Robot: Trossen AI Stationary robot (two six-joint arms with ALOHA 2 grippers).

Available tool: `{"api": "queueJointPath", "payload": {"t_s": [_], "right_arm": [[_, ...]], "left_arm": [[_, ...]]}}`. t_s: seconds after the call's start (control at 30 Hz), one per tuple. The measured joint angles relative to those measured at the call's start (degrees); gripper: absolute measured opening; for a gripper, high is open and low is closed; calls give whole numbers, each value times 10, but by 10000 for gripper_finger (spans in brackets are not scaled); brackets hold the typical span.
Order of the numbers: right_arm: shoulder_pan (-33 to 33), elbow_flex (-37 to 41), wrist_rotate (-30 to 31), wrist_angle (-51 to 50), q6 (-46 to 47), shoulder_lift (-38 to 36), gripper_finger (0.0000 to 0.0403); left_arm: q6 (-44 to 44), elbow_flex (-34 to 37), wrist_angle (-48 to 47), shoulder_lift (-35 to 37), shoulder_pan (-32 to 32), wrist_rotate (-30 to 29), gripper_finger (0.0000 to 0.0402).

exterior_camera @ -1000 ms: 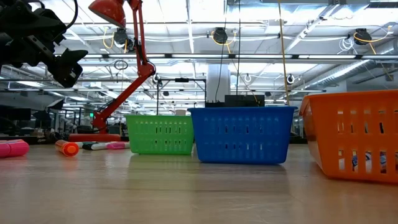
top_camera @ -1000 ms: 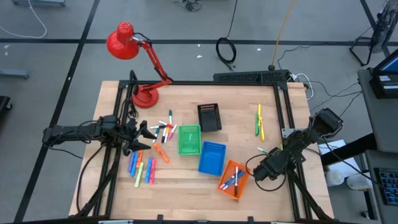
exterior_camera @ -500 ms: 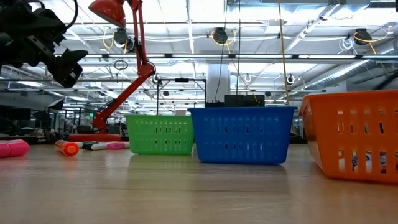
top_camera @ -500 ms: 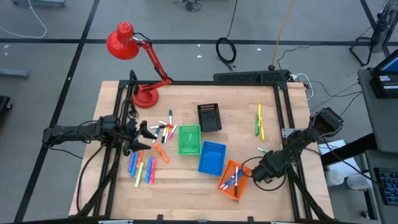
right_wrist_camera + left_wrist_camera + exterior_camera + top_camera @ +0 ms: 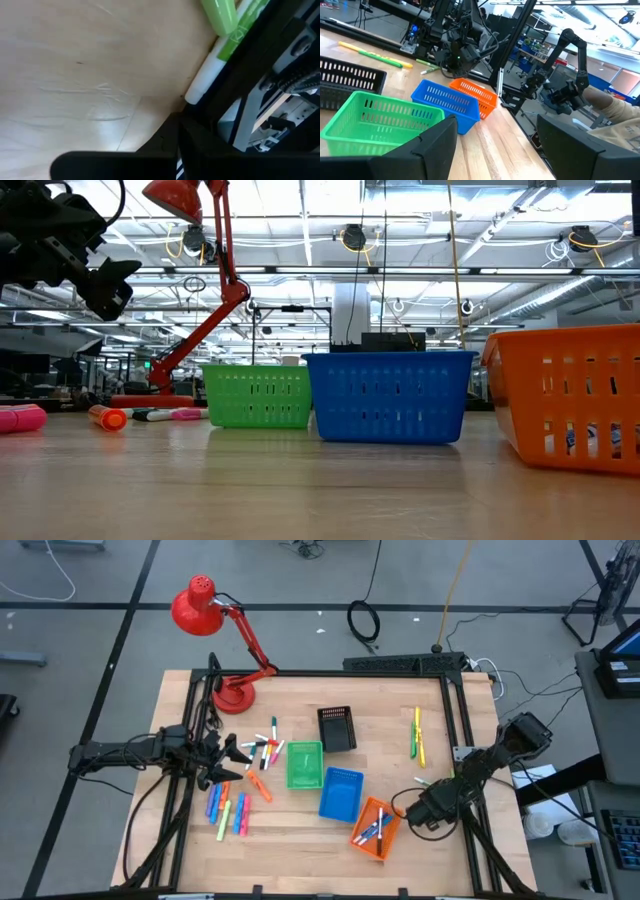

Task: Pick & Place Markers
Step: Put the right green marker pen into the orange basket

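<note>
On the wooden table, seen from above, I count four mesh baskets in the middle: a black basket farthest, a green basket nearer, a blue basket to its near right, and an orange basket nearest, holding a few markers. Loose markers are scattered just left of the green basket, and a second group lies nearer the front on the left. Two yellow-green markers lie apart toward the far right. A red desk lamp stands at the far left corner.

I see the left gripper hanging above the scattered markers, its fingers spread apart with nothing between them; its wrist view shows the green, blue and orange baskets beyond the two dark fingers.

The right gripper sits low at the right edge of the table, just right of the orange basket. Its wrist view shows a white-and-green marker lying on the wood against the frame; its fingers are closed.
</note>
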State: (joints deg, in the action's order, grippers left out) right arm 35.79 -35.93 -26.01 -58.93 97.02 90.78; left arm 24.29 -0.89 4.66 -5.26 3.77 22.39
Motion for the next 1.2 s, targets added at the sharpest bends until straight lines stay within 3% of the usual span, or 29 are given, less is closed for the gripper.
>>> {"api": "queueJointPath", "payload": {"t_s": [0.43,0.67,0.93,1.2], "right_arm": [[-24,-2,134,-38,3,-4,0],[-24,-13,251,-46,15,-5,0],[-24,-26,342,-52,13,-4,0],[-49,-67,386,-124,-1,-8,0]], "left_arm": [[0,0,-1,0,0,0,273],[0,0,-1,0,0,0,274],[0,0,-1,0,0,0,274],[0,0,-1,0,0,0,273]]}}
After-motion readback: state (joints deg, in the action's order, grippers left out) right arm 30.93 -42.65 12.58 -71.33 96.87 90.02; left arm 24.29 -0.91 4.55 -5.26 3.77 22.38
